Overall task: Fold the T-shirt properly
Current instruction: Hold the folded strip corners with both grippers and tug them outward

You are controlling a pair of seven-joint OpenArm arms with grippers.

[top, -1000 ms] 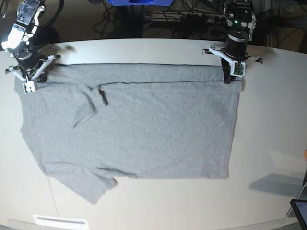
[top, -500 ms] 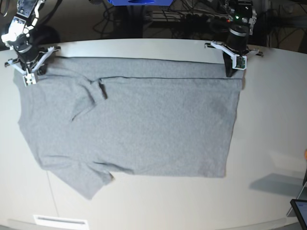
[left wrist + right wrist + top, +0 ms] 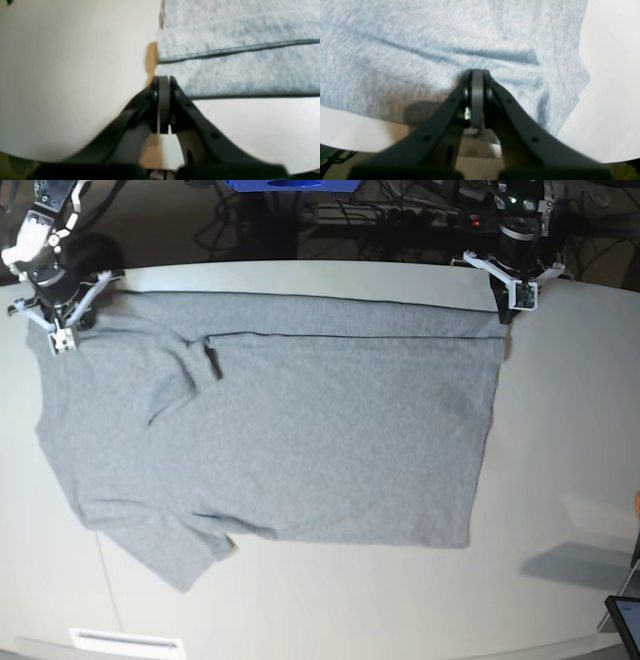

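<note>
The grey T-shirt [image 3: 300, 430] lies plain side up across the white table, with a narrow strip folded over along its far edge. One sleeve [image 3: 185, 375] is tucked onto the body and the other [image 3: 180, 550] sticks out at the front left. My left gripper [image 3: 506, 315] is at the far right corner, shut and empty just over the T-shirt's [image 3: 237, 70] hem corner, as the left wrist view of the gripper [image 3: 163, 78] shows. My right gripper [image 3: 62, 342] is at the far left corner. Creases in the T-shirt [image 3: 420, 45] run out from where this gripper [image 3: 477, 71] is shut on the cloth.
The table [image 3: 580, 430] has bare surface to the right of the shirt and in front of it. A white label [image 3: 125, 640] sits at the front edge and a dark screen [image 3: 625, 620] at the front right corner. Cables [image 3: 380, 220] run behind the table's far edge.
Both grippers have moved toward the table's far edge, staying shut. The shirt's far edge went with the right one and the whole shirt slid back.
</note>
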